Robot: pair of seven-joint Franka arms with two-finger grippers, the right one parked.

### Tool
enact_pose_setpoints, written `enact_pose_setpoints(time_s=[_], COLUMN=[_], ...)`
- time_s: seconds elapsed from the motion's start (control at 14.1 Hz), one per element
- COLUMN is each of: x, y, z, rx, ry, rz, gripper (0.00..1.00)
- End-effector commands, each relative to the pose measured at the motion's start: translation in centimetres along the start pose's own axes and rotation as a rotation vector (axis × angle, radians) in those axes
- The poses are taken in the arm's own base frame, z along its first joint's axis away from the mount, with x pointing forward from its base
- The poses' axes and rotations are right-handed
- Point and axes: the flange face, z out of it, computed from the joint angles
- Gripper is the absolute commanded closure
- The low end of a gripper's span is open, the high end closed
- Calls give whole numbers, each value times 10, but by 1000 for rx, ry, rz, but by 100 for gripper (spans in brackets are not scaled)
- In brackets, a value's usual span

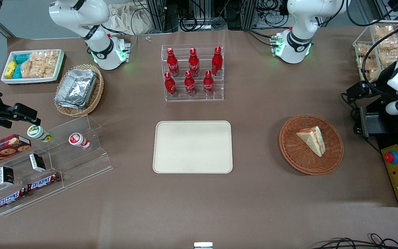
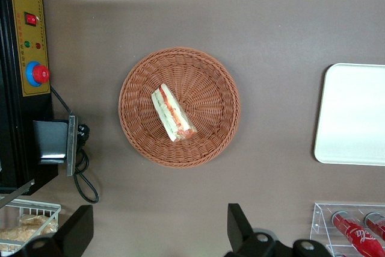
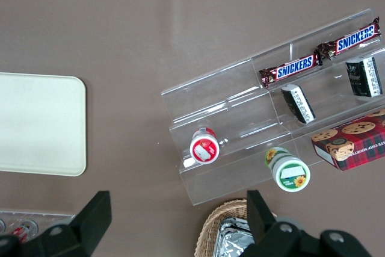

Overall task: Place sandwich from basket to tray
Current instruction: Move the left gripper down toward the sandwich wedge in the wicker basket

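Sandwich (image 1: 311,139) first: a small triangular wedge of pale white bread with red-orange and green filling along its cut edge, lying on its side in the round, shallow, reddish-brown woven wicker basket (image 1: 293,152) at the right of the front view. Level with it at frame centre sits the flat cream-beige rectangular tray (image 1: 192,146), smooth, round-cornered, low-rimmed and bare, well apart from the basket on the brown table.

Soft bread looks easy to crush or split, I'd say; too hard a pinch could squeeze the filling out, and a grip across the sloping faces might let the wedge slip. The light basket's bumpy weave could snag a fingertip and drag along with it.

Farther up the frame stands a clear acrylic rack of glossy red bottles (image 1: 192,71).

The left arm's gripper (image 2: 159,233) hangs high above the basket, its dark fingers (image 2: 239,226) spread wide and holding nothing, seen from the wrist camera.
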Motion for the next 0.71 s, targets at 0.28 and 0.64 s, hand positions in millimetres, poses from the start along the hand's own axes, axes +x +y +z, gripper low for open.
enact_pose_setpoints(time_s=[0.28, 0.64], x=[-2, 0], y=[2, -12], z=[12, 73], rx=[25, 44], ry=[-62, -112], rz=[-65, -321], gripper=[0, 0])
